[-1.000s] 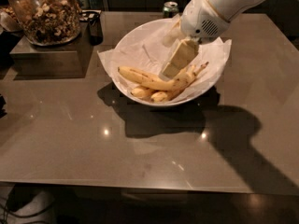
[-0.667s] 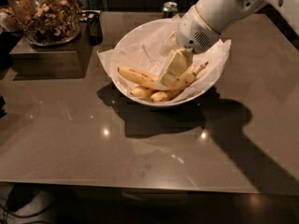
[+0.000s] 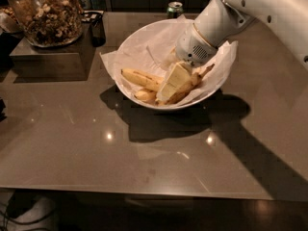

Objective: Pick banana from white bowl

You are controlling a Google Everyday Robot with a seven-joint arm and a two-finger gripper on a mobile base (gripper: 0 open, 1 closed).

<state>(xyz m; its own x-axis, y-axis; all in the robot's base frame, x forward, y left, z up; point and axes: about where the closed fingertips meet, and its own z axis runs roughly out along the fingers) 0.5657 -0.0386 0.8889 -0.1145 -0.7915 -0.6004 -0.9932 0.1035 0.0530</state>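
The white bowl (image 3: 130, 47) stands in the middle of the table, lined with crinkled white paper that sticks out past its rim. Three bananas lie in its front part. The plump yellow banana (image 3: 140, 78) with brown speckles lies at the left. A short one (image 3: 144, 95) lies in front of it. A slim one (image 3: 196, 78) runs up to the right. My gripper (image 3: 169, 85) reaches down into the bowl from the upper right. It sits over the slim banana, just right of the plump banana's end, and hides where the bananas meet.
A glass jar of nuts (image 3: 46, 14) stands on a dark box (image 3: 43, 61) at the back left, with a dark cup (image 3: 96, 27) beside it. A green can (image 3: 174, 8) stands behind the bowl. The white arm (image 3: 260, 8) crosses the upper right.
My gripper has moved down and a little left, deeper into the bowl and onto the bananas. The bananas and the bowl have not visibly moved.
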